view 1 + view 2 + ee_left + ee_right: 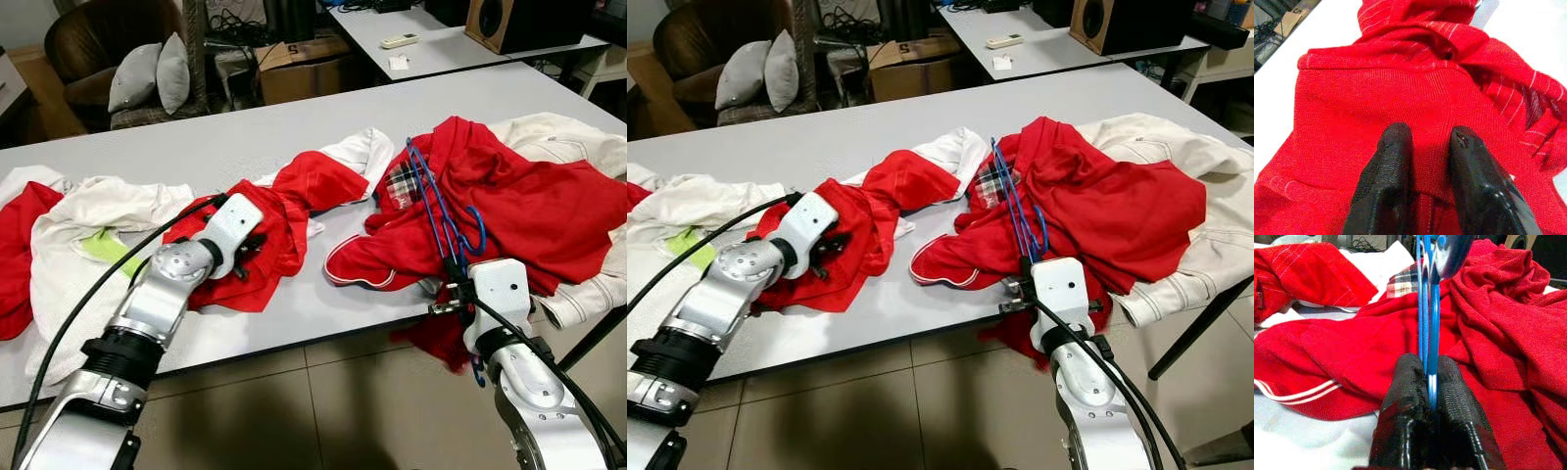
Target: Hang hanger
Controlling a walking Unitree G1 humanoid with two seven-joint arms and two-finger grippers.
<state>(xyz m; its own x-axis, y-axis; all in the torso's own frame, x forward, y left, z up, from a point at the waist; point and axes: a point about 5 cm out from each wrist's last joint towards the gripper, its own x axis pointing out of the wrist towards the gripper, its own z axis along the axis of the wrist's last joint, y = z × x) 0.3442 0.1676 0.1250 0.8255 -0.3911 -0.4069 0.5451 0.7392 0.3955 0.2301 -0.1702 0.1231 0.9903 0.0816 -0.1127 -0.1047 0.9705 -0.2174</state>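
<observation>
A thin blue hanger lies across a crumpled red top on the white table, its hook curling over the cloth. My right gripper is at the table's front edge, shut on the hanger's lower end; in the right wrist view the blue wires run up from between the black fingers. My left gripper rests on a second red garment with thin white stripes. In the left wrist view that cloth lies unpinched between the open fingertips.
White clothes lie at the table's left end and a cream jacket at its right. Red cloth hangs over the front edge by my right arm. Behind stand another table, a cardboard box and an armchair with grey cushions.
</observation>
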